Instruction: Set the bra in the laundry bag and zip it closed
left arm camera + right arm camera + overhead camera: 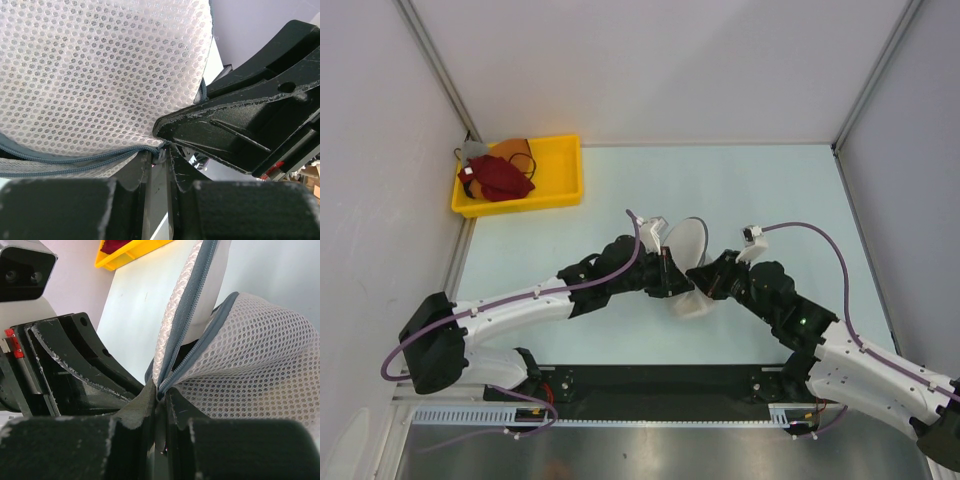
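Right gripper (160, 401) is pinched tight on the zip seam where the laundry bag (687, 243) hinges, and the left gripper (161, 159) nips the same seam from the other side. The bag's halves gape apart. Beyond, well apart at the far left, other clothes lie in the yellow bin (565, 170), which I'd judge is closer to the left gripper.

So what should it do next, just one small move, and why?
Probably open the left tool. It and the right tool pinch the bag at its zip, the halves gape, and the red garment lies in the bin on the left arm's side.
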Robot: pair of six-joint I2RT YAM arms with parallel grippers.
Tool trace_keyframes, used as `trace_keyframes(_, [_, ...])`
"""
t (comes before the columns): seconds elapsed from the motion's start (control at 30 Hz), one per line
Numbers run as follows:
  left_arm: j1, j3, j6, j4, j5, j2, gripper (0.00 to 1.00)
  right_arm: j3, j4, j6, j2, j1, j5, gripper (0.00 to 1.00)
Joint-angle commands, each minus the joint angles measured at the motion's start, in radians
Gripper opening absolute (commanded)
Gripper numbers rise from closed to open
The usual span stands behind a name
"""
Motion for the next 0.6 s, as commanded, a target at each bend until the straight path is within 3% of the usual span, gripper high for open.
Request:
trace_keyframes(0.0, [0.016, 0.005, 0.000, 0.085, 0.022, -0.019, 0.16, 0.030, 0.052, -0.019, -0.004, 0.005, -0.015, 0.00])
trace_keyframes(0.3, [0.017, -0.008, -0.022, 0.101, 0.050, -0.041, 0.33, 0.022, 0.061, -0.024, 0.015, 0.005, -0.018, 0.00])
trace_keyframes(0.43, [0.020, -0.011, -0.029, 0.104, 0.050, -0.042, 0.20, 0.018, 0.066, -0.021, 0.019, 0.005, -0.019, 0.00])
trace_keyframes(0.57, [0.019, -0.012, -0.035, 0.105, 0.048, -0.036, 0.14, 0.016, 0.063, -0.019, 0.018, 0.005, -0.018, 0.00])
